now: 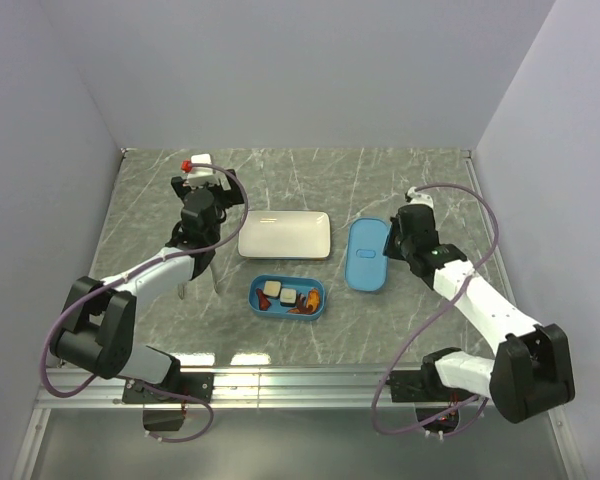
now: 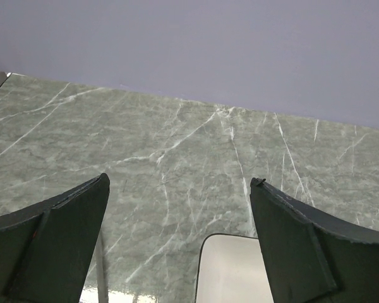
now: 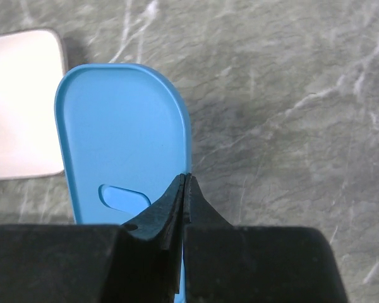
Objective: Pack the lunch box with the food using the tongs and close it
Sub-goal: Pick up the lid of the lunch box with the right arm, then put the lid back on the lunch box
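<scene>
Light's even, soft and bright, coming from overhead. Top view: you'll see two glare patches on the table (image 1: pixel 170 357) behind the left gripper (image 1: pixel 202 185), down by its base. Left wrist: the fingers (image 2: pixel 50 246) are dark and out of focus, the plate (image 2: pixel 230 271) between them washed out. Right wrist: the right gripper (image 3: pixel 184 178) reads solid black; soft shadow beside the lid (image 3: pixel 120 139), ahead-right of the tips.

blue lunch box (image 1: pixel 255 297) and lid (image 1: pixel 366 256), white plate (image 1: pixel 286 236), white-veined grey table (image 1: pixel 310 180)
</scene>
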### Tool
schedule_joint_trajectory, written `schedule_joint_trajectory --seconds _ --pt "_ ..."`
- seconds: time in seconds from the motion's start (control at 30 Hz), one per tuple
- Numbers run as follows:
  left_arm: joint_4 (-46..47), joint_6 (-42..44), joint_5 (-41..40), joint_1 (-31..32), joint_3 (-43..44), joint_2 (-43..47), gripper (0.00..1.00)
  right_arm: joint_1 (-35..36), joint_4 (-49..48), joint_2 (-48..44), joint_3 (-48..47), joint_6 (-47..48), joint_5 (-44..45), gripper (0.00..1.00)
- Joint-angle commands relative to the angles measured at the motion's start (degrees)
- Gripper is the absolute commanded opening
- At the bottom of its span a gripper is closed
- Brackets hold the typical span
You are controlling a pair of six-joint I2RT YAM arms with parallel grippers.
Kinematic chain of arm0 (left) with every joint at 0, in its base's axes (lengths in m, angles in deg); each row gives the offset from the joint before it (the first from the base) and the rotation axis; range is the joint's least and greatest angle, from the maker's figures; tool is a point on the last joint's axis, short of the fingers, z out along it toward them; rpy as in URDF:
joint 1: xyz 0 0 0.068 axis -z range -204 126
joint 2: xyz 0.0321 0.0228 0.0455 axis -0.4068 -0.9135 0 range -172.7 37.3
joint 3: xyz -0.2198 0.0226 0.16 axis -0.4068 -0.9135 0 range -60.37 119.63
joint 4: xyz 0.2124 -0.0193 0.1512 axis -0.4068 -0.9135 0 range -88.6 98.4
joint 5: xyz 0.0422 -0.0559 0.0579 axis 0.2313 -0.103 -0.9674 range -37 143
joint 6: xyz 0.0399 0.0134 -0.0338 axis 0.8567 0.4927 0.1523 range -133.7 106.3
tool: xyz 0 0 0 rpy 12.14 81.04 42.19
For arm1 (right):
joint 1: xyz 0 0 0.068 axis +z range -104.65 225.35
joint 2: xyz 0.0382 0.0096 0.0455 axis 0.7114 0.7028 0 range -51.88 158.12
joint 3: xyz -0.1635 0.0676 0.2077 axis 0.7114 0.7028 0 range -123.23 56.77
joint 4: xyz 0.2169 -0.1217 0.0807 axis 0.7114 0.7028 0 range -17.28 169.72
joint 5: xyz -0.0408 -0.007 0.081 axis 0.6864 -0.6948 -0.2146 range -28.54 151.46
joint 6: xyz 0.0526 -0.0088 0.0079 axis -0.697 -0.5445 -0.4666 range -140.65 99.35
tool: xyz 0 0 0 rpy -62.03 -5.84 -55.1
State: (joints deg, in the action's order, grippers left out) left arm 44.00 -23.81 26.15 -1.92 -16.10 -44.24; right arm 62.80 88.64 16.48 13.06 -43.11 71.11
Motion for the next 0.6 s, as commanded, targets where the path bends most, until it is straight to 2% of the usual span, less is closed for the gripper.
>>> schedule_joint_trajectory --seconds 0.0,0.27,0.57 --pt "3.0 0.9 -0.6 -0.2 -0.3 2.3 0.99 0.8 -1.5 -4.0 0.7 3.9 -4.9 0.00" --pt "2.8 0.8 -0.2 -0.7 -0.1 1.8 0.99 1.4 -2.5 -5.5 -0.8 10.6 -22.5 0.00" --pt "3.1 0.6 6.4 -0.7 -1.1 3.7 0.99 10.5 -4.0 1.6 -4.7 17.0 -31.1 0.00"
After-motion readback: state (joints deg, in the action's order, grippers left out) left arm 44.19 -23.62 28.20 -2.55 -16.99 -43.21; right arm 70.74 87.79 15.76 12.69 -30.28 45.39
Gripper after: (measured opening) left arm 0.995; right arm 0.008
